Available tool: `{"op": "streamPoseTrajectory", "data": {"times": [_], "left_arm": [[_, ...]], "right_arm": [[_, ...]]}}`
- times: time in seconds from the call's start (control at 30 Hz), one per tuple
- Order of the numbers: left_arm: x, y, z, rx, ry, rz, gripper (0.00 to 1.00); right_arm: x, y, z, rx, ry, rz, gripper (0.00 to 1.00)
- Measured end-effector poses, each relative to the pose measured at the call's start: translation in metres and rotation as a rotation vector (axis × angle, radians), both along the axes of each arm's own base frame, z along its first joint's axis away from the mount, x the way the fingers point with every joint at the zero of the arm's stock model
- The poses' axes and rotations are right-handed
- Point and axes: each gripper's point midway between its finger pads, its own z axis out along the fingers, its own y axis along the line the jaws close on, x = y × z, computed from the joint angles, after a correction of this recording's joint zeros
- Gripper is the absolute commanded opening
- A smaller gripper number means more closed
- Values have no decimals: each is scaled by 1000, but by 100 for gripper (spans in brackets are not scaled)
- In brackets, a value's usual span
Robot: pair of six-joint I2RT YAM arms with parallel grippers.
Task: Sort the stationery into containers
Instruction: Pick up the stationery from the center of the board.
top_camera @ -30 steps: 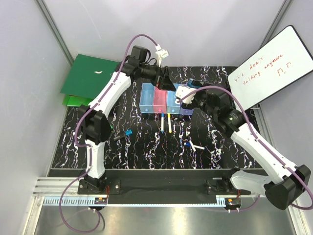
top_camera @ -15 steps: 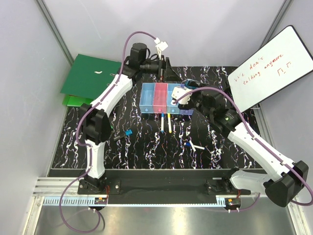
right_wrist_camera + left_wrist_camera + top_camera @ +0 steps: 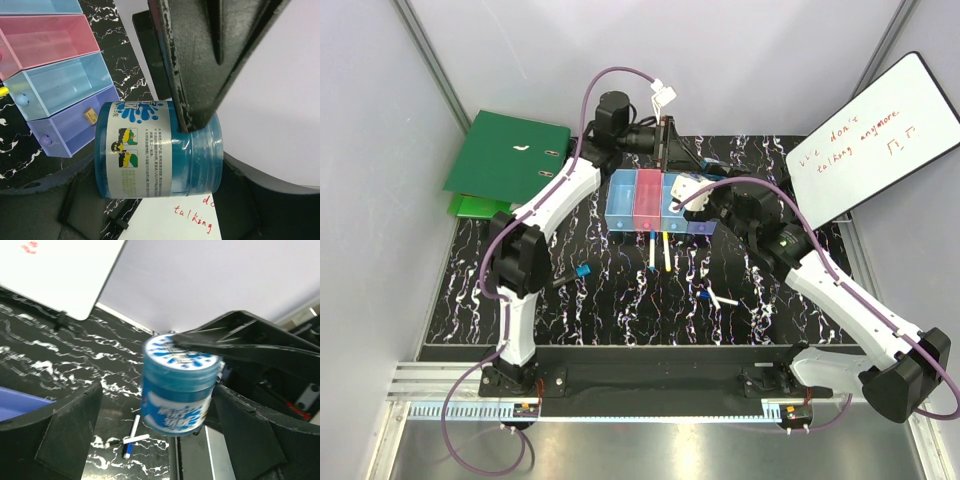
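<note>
1. Far left, the green ring binder (image 3: 510, 155) is no part of the sorting. Nearer us, a small blue piece (image 3: 582, 271) lies loose on the tabletop (image 3: 620, 310)
2. The left arm (image 3: 545, 195) reaches to just behind the containers (image 3: 647, 200). The left jaws are spread wide and hold nothing. In the left wrist view the round blue-white tub (image 3: 177, 390) sits right of centre in the gap between them, and we cannot tell whether it touches either finger
3. The containers stand as four joined bins. A small tan piece (image 3: 90, 115) lies in the violet-blue bin (image 3: 70, 132) at their right end
4. The tub is off the tabletop, clamped in the right jaws. From above it shows over the right end of the row, near the violet-blue bin. We cannot tell how high it hangs. Its axis is near upright with a slight tilt, lid uppermost
5. The right arm (image 3: 830, 285) has the tub, so any drop is its job, we judge. The bins lie just to the tub's left and below. The left jaws face it from behind the row, close enough for a handover
6. A blue-tipped pen (image 3: 651, 250) and a yellow-tipped pen (image 3: 666, 250) lie side by side just in front of the row, their long axes pointing at it. A white stick (image 3: 723, 299) lies further right, and the whiteboard (image 3: 870, 135) leans at far right
</note>
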Motion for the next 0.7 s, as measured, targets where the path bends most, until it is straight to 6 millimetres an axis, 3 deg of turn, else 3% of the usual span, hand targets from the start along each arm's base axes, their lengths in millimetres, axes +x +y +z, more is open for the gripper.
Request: {"op": "streamPoseTrajectory", "data": {"times": [0.37, 0.7], "left_arm": [[-32, -10, -1, -24, 22, -138, 95], [-44, -1, -34, 40, 52, -192, 95]], "right_arm": [[0, 0, -3, -3, 4, 0, 0], [1, 1, 1, 6, -11, -3, 0]]}}
